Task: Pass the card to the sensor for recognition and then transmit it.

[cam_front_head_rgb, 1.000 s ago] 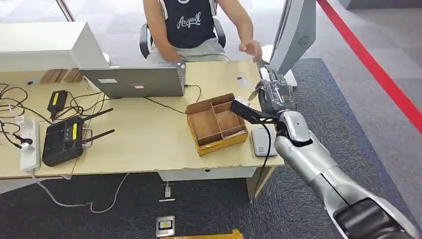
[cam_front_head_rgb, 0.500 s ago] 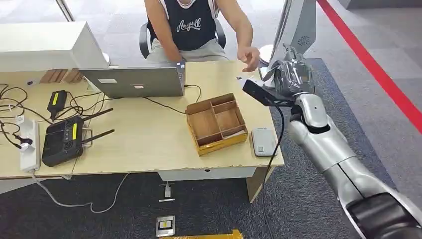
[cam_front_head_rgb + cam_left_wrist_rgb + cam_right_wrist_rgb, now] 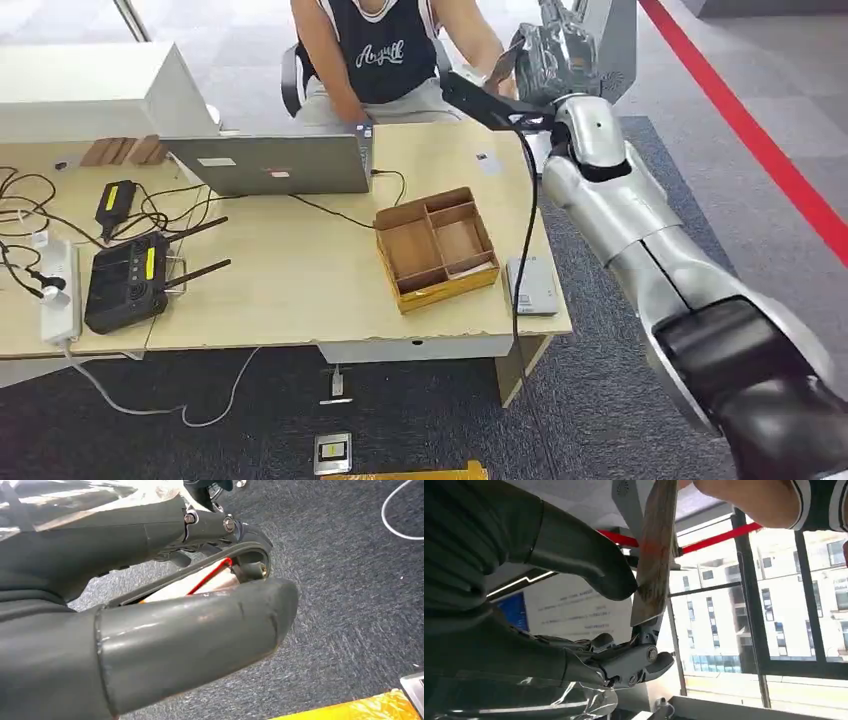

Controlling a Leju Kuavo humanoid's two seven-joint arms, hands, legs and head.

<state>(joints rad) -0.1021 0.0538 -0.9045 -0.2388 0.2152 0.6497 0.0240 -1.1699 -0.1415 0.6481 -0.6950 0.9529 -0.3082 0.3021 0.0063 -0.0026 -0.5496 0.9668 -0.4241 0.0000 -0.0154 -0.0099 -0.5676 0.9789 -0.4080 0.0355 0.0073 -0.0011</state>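
Note:
My right hand [image 3: 556, 52] is raised high beyond the table's far right corner, close to the seated person [image 3: 380, 50]. In the right wrist view it [image 3: 574, 600] pinches a thin, brown card [image 3: 654, 555] between thumb and fingers, edge-on to the camera, and the person's hand [image 3: 744, 497] is at the card's far end. In the head view the card [image 3: 503, 66] is a brownish sliver beside the fingers. A grey card sensor [image 3: 531, 284] lies flat at the table's near right corner. My left hand [image 3: 190, 640] hangs over the carpet, holding nothing.
A wooden divided tray [image 3: 436, 247] sits left of the sensor, and a small card [image 3: 487, 160] lies further back. A laptop [image 3: 270, 162], a black controller [image 3: 127, 282], cables and a power strip [image 3: 60, 290] cover the table's left. A grey monitor stand [image 3: 605, 50] rises behind my right hand.
My right arm has swung up and away from above the tray and sensor, carrying the card to the person's hand at the far side of the table.

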